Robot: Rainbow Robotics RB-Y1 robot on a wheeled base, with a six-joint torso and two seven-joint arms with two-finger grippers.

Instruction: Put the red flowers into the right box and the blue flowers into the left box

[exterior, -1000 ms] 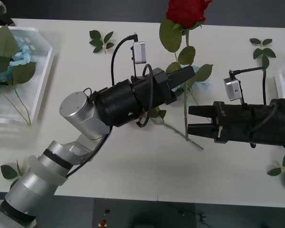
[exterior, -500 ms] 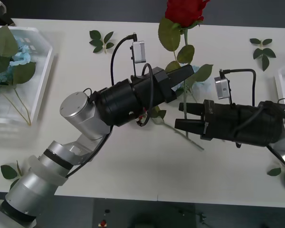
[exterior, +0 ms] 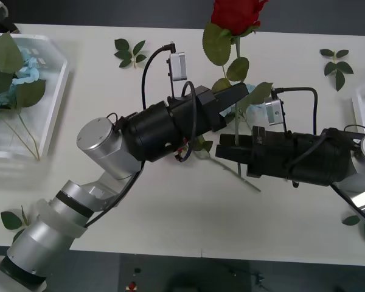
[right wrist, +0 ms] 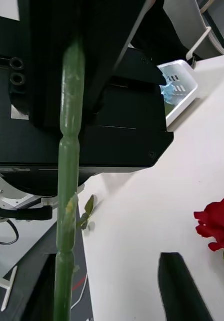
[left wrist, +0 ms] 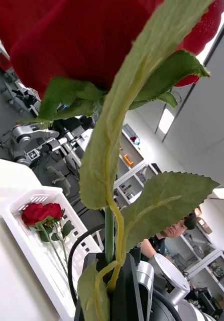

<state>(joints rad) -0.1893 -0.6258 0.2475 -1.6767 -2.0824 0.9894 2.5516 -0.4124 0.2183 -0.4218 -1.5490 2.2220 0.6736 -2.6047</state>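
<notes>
Looking down from the front view, the left gripper (exterior: 243, 92) is clamped on the stem of a red rose (exterior: 236, 15) held upright, bloom high at the far edge of the worktop (exterior: 170, 213). The right gripper (exterior: 224, 151) sits just beside that stem lower down, its fingers spread a little with the stem at their tips. Blue flowers (exterior: 6, 76) lie in the left box (exterior: 55, 103) at the far left; the right box (exterior: 358, 103) peeks in at the right edge. Loose leaf sprigs (exterior: 131, 52) dot the worktop.

Over to the right wrist view: the green stem (right wrist: 69, 165) runs close past the lens, one black finger (right wrist: 185, 288) apart from it, the left gripper's dark body behind.

Left wrist view now: the rose's bloom (left wrist: 82, 35) and leaves loom close, the stem pinched between the fingers, and red flowers (left wrist: 41, 214) rest in the right box (left wrist: 36, 251)
</notes>
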